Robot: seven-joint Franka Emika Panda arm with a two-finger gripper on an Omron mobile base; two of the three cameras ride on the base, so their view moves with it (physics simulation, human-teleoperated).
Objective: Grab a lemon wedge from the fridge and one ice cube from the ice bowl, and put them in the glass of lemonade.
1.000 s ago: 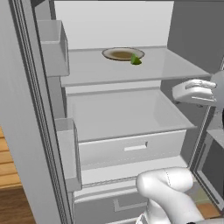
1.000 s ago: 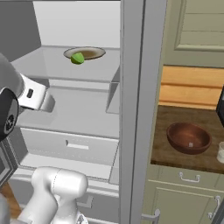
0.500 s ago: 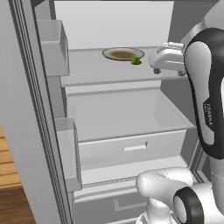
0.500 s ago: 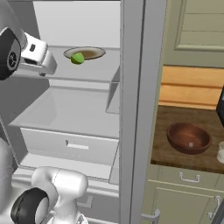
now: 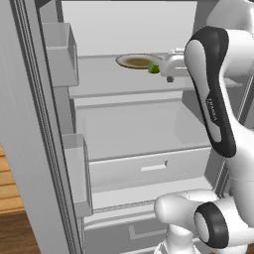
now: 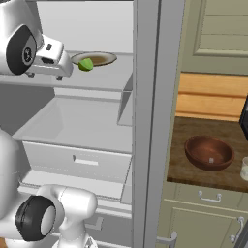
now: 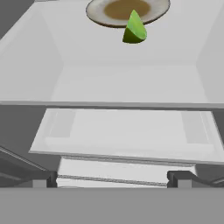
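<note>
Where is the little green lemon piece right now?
The lemon wedge sits inside the open fridge on the upper shelf, at the near edge of a small plate, just ahead of the gripper.

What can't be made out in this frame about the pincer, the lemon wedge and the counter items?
- Pincer: its tips show low in the hand view; the robot's own arm hides them in the left base view.
- Small yellowish-green lemon wedge: partly behind the hand there.
- Clear glass of lemonade: cut by the right edge.
- Tiny pale ice cube in the reddish-brown wooden bowl: too small to detail.
</note>
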